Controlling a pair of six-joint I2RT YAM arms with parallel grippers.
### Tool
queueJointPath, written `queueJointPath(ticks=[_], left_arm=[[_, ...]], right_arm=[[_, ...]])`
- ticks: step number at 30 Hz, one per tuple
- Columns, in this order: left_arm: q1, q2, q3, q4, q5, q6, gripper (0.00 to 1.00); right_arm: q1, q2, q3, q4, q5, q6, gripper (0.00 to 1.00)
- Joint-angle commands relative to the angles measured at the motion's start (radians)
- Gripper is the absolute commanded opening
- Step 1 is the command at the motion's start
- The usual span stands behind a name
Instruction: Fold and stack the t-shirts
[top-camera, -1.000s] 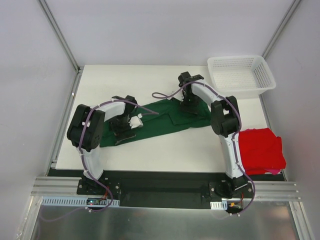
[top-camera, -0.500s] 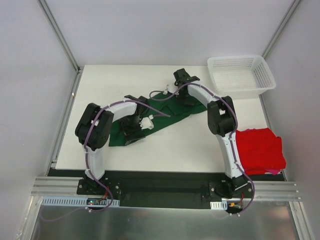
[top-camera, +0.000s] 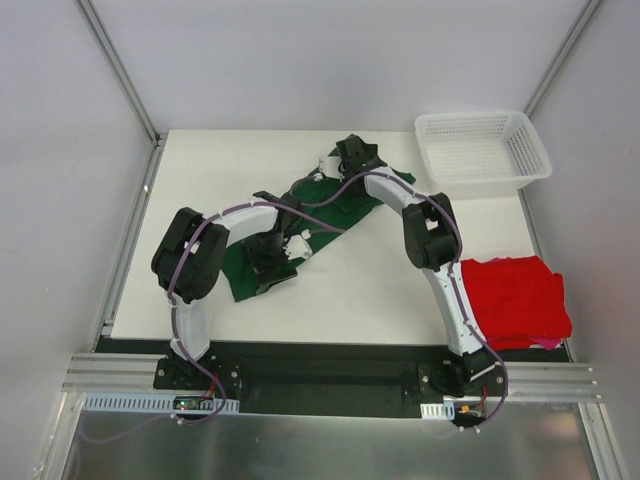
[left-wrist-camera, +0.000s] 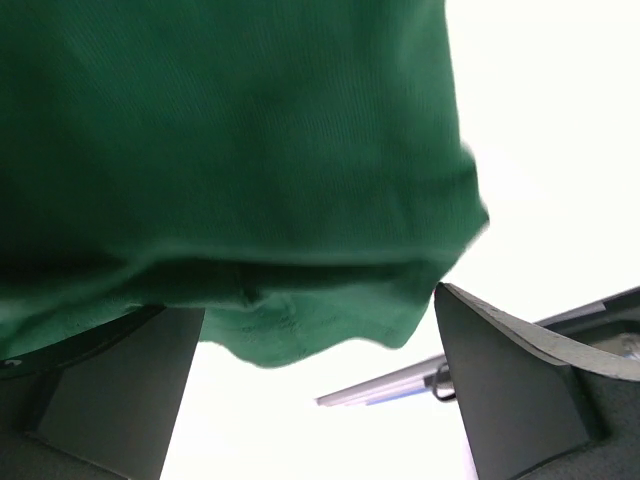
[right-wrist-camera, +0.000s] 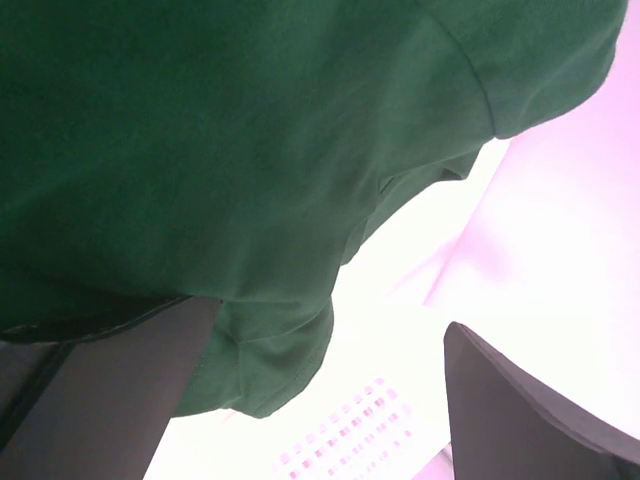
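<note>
Dark green t-shirt (top-camera: 345, 208) runs diag. across tabletop (top-camera: 220, 170), long axis near-left to far-right. Left end effector (top-camera: 272, 266) is at its near-left end, right end effector (top-camera: 352, 158) at its far end. Both have fingers spread wide w/ cloth draped across the gap. Red t-shirt (top-camera: 515, 300) sits near-right, well apart, closer to right arm.

Green t-shirt (top-camera: 240, 268); red t-shirt (top-camera: 515, 300); white basket (top-camera: 483, 117).

Dark green t-shirt (top-camera: 335, 208) bunched into a crumpled diagonal band across mid-table, well apart from bright red t-shirt (top-camera: 515, 300) heaped loosely at the near right edge.
</note>
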Motion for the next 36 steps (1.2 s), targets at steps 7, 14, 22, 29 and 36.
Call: queueJointPath(ticks=[7, 14, 22, 29, 36], left_arm=[[-0.014, -0.14, -0.053, -0.197, -0.003, -0.106, 0.99], [-0.017, -0.21, -0.162, -0.191, 0.064, -0.092, 0.99], [0.134, -0.241, -0.006, -0.125, -0.147, -0.066, 0.99], [0.205, -0.171, 0.002, 0.076, -0.236, 0.0, 0.99], [0.21, -0.057, -0.06, 0.294, -0.314, 0.108, 0.99]], right_arm=[[-0.041, 0.052, 0.087, 0.115, 0.013, -0.111, 1.0], [-0.049, 0.026, 0.068, 0.158, 0.017, -0.094, 1.0], [-0.049, -0.186, 0.011, -0.056, -0.001, 0.204, 1.0], [-0.046, -0.31, 0.077, -0.416, -0.314, 0.651, 1.0], [-0.072, -0.292, 0.071, -0.496, -0.637, 0.847, 1.0]])
